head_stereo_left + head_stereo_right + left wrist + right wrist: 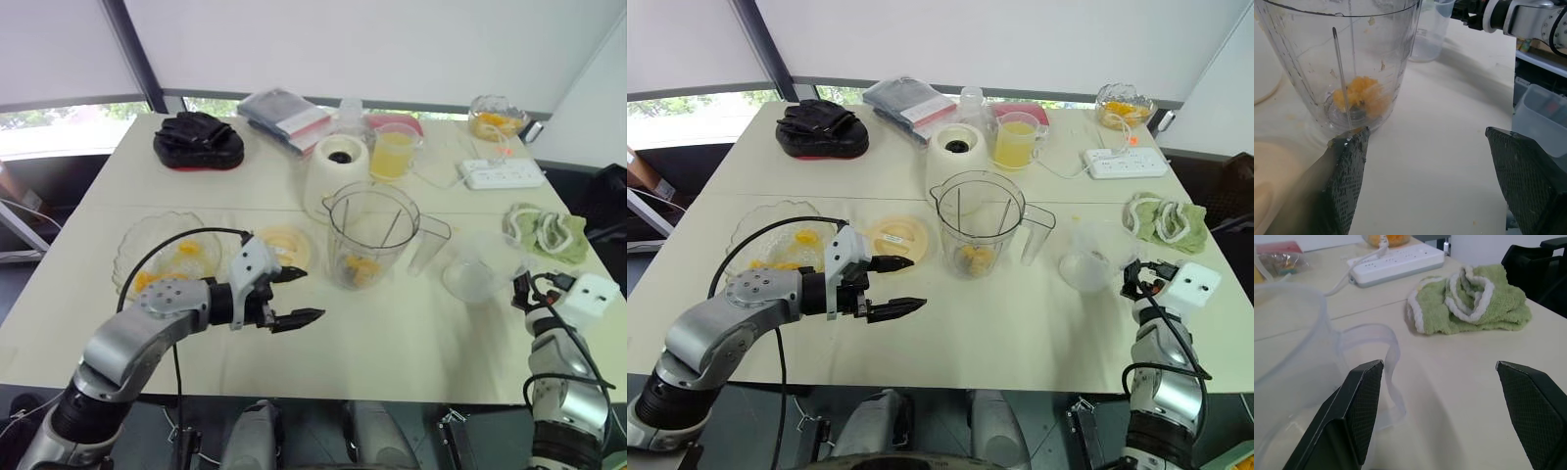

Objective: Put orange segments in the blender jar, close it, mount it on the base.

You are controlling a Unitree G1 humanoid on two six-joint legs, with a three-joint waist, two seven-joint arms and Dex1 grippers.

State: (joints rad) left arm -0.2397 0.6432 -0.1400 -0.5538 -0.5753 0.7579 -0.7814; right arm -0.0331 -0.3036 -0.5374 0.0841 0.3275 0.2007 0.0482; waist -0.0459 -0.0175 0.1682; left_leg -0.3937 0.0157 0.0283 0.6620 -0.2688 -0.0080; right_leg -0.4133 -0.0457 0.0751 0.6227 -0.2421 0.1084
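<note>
Left gripper (pixel 312 294) is hanging wide apart, empty, just beside the lidless blender jar (pixel 370 235) mid-table, orange segments (pixel 359 268) sitting inside, while right gripper (pixel 522 292) is gaping near a clear jug (pixel 475 276).

Bright, diffuse daylight (from the window (pixel 59 122), seemingly); soft shadows on table (pixel 392 343).

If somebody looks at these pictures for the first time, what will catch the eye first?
First, the clear blender jar in the middle of the table, lidless, with orange segments at its bottom. Next, the left hand, open, just to the jar's left, with its fingers pointing toward it. Behind the jar stands the white base, with a cup of orange juice beside it.
</note>
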